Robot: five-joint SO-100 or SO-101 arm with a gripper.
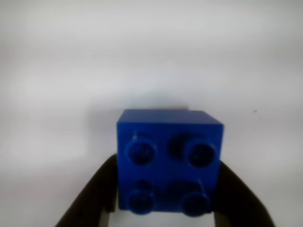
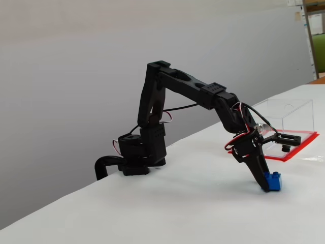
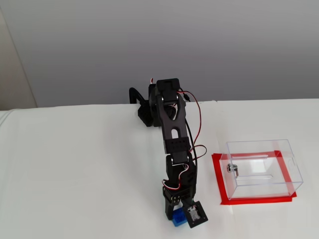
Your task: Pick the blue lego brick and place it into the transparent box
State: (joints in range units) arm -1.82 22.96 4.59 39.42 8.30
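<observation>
I see my jaws [image 1: 163,215] pinching the small bright blue plastic lego brick [image 1: 169,161]: in the wrist view a black finger [image 1: 94,198] presses each side of it, and it fills the gap between them. Its studded face is turned toward the wrist camera, four round studs in a two-by-two square, so it looks about as wide as it is long and I cannot name a long axis. In a fixed view the brick [image 2: 272,181] sits low at the jaw tips [image 2: 266,182], studs upward, at or just above the white bench [image 2: 152,213]; I cannot tell whether it touches. I count one brick.

Outward from the jaws, in the other fixed view, the single clear plastic rectangular box [image 3: 263,168] stands to the right of the jaws [image 3: 183,217] and farther from the camera, well apart, on the bench within an outline of red tape, with a small silver metal fitting [image 3: 232,168] inside. Bare bench lies between the jaws and box.
</observation>
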